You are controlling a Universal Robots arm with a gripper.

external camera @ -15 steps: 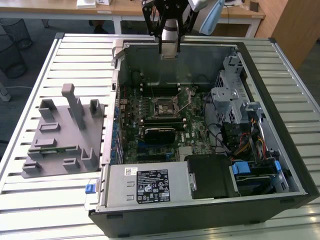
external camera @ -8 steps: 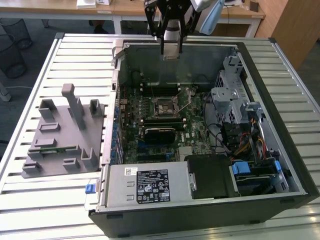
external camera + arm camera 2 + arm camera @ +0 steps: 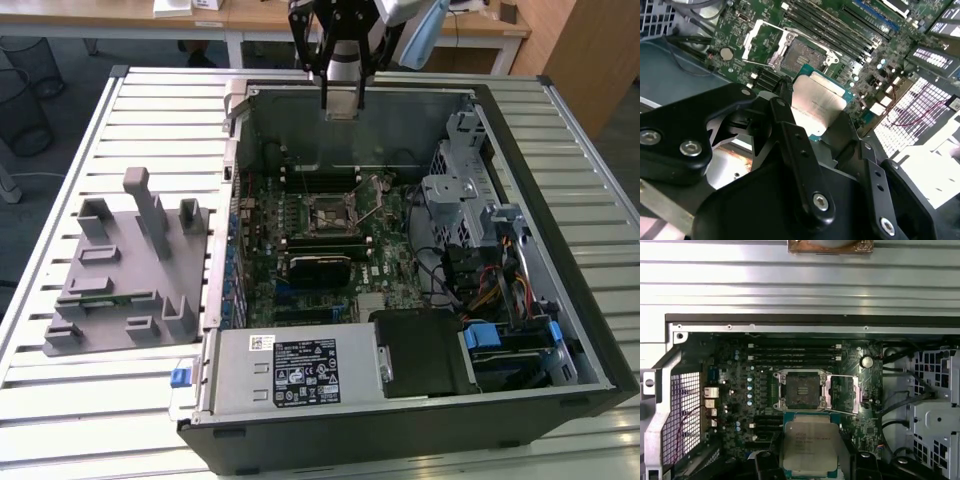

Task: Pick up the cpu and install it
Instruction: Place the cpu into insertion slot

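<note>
Two-sided clamp: holds the cpu by opposite edges between the closed-in fingers of the gripper. Hovers high over the open computer case, well apart from the motherboard. Looks down on the socket, bare, retention frame swung open. Judged mid-transfer, not yet seated. Calls for square, level alignment over the socket.

A slatted metal table carries two things. An open tower computer case lies on its side, from the table's middle toward the edge at the exterior view's right. A grey moulded fixture with upright posts lies just beside it, near the opposite edge.
</note>
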